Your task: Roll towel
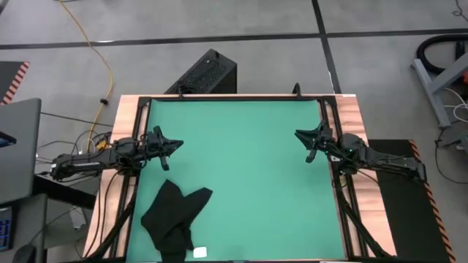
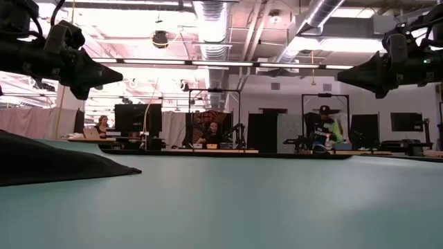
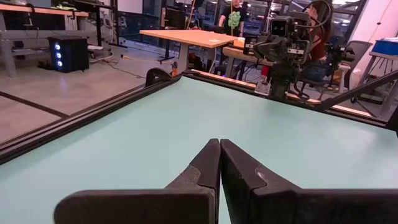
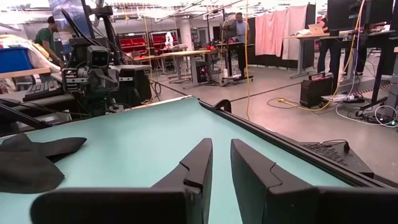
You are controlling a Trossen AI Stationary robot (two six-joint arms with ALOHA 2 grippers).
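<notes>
**Towel lay crumpled near the left arm, both grippers empty**

One black towel (image 1: pixel 174 216) lay bunched on the green mat (image 1: pixel 248 168), at the edge opposite the black box, on the left arm's side. One small white tag (image 1: pixel 199 252) showed at the towel's end nearest that edge. Two arms hung above the mat, one at each side, well apart from each other. The left gripper (image 1: pixel 170 153) hovered near the towel without touching it, its two fingers (image 3: pixel 208 167) pressed together on nothing. The right gripper (image 1: pixel 308 146) hovered over bare mat across from it, its two fingers (image 4: pixel 200 163) standing a narrow gap apart and holding nothing.
</notes>
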